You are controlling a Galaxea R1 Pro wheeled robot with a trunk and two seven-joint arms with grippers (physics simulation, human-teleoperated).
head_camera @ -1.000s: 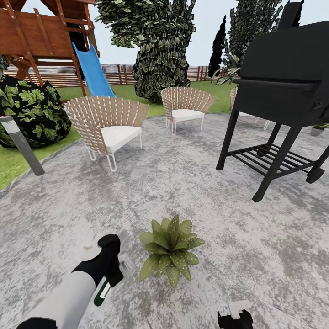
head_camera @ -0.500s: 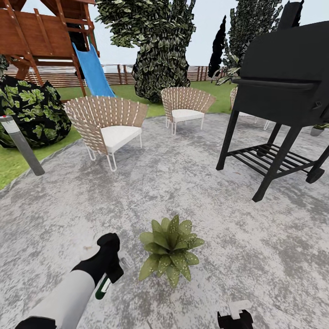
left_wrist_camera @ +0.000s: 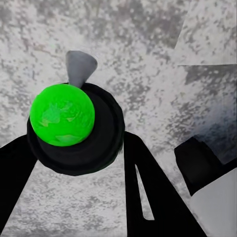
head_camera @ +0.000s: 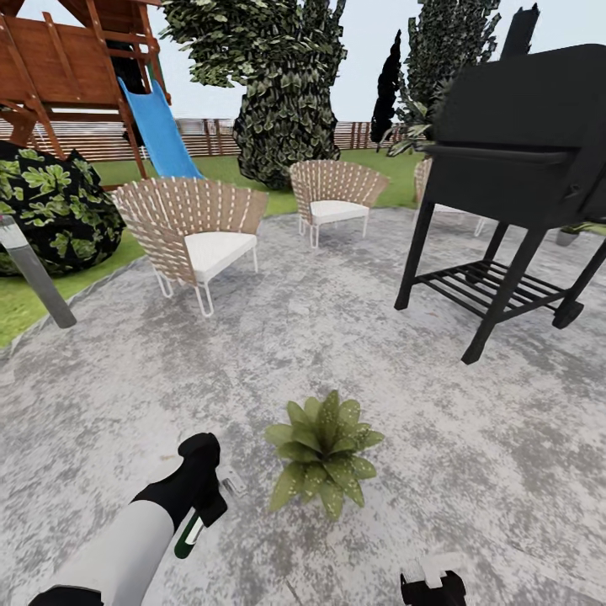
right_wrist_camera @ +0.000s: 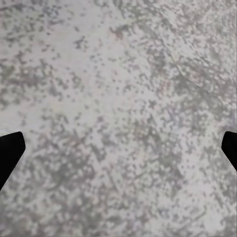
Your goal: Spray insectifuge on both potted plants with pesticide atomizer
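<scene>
Head view, change: the whole picture has slid a little since a second ago, so the camera has moved; the potted plant (head_camera: 324,453) now sits slightly further right and higher, while the left gripper (head_camera: 202,497) keeps the same pose beside it.
Head view, meaning: I judge the robot is settling its stance next to the plant before spraying; no spray is visible yet.
Head view, atomizer: the pesticide atomizer (head_camera: 188,535), a dark green bottle with a white label, hangs from the left gripper, just left of the plant and apart from its leaves.
Head view, left gripper state: clamped around the atomizer.
Head view, right gripper (head_camera: 433,587): at the bottom edge, below and right of the plant; whether its fingers are apart I cannot tell here.
Head view, counts: two potted plants on the stone patio (head_camera: 337,353), one near and one partly hidden behind the grill; two wicker chairs (head_camera: 192,236) plainly seen beyond the plant; one black grill (head_camera: 513,168) to the plant's far right; one bollard lamp (head_camera: 29,269) and one blue slide (head_camera: 156,126) to its far left.
Left wrist view: the atomizer (left_wrist_camera: 74,128) seen end-on, a bright green round top in a black collar with a grey nozzle, held between the dark fingers (left_wrist_camera: 148,192) over the patio.
Left wrist view, counts: one atomizer.
Right wrist view: mottled patio below; the two dark fingertips (right_wrist_camera: 10,150) stand wide apart at opposite edges with nothing between them.
</scene>
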